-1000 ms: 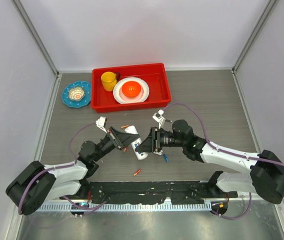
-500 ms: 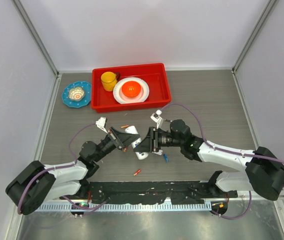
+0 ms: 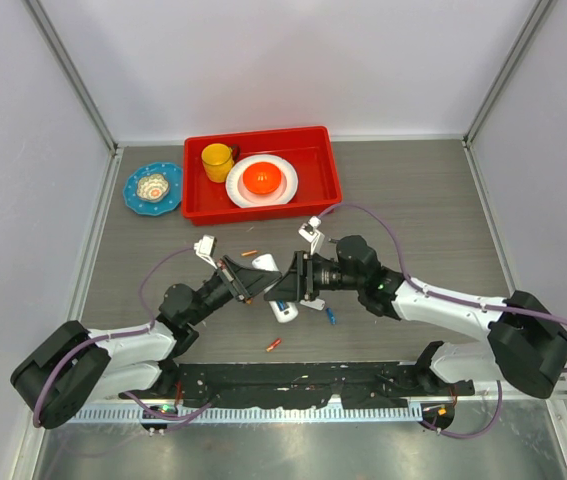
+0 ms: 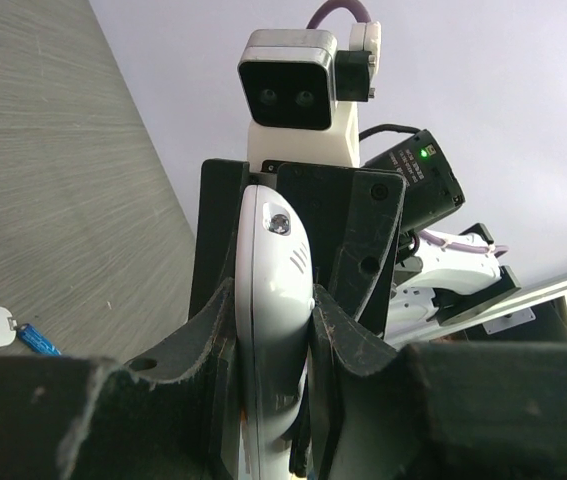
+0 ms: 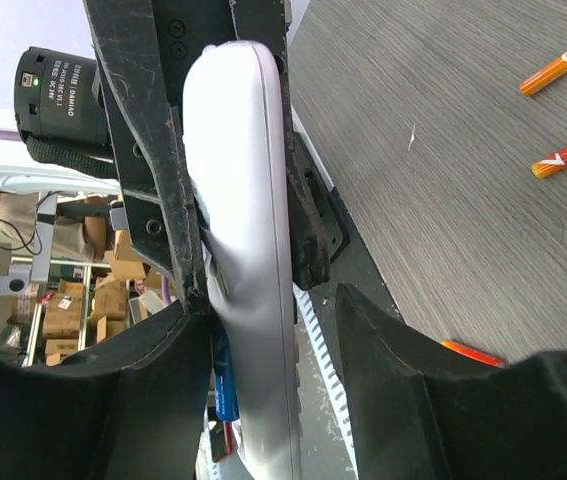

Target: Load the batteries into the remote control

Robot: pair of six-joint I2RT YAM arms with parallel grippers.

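Two robot arms meet at a white remote control [image 3: 283,311], the left one gripping it, over a grey table [image 3: 413,200]

The left gripper [image 4: 275,335] is clamped on the remote control from one side; the right gripper [image 5: 248,300] is open around it from the other, only the left one's fingers pressed against its white edges; the handset sits mid-table, in front of the arm bases; an orange battery [image 3: 250,252] lies loose just beyond the grippers; a second battery [image 3: 274,345], orange-red, lies nearer the bases; a blue battery [image 3: 330,316] lies just right of the remote control; at the far side a red tray [image 3: 193,180] holds a yellow cup [image 3: 217,158] and a white plate [image 3: 281,190]; a blue plate [image 3: 135,195] sits beside the tray's left end.
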